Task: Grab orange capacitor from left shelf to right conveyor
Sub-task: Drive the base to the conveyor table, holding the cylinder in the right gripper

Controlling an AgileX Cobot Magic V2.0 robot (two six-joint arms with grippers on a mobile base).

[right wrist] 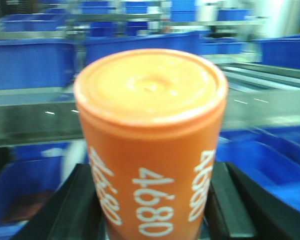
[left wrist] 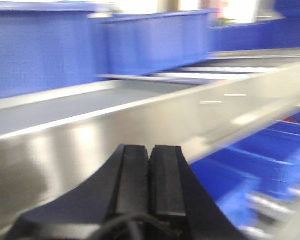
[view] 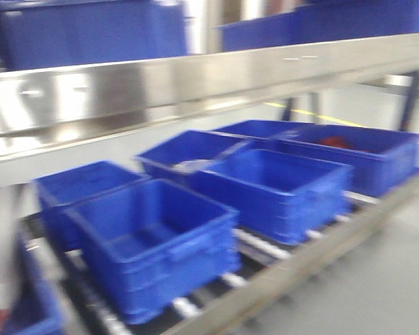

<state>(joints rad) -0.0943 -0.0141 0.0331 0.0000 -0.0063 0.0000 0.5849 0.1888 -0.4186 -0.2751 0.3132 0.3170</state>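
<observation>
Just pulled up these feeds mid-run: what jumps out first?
The orange capacitor marked 4680 fills the right wrist view, upright between the right gripper's black fingers. In the front view, blue bins sit in rows beneath the shiny steel rim of the left shelf. The left gripper is closed and empty, facing that rim.

White "4680" repeats down the orange capacitor (right wrist: 150, 150).

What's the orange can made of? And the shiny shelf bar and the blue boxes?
The orange can looks like smooth plastic or a plastic sleeve: even colour, white printed 4680. The shelf bar looks like polished steel, bright with reflections. The blue boxes look like moulded plastic, dull with thick rims.
</observation>
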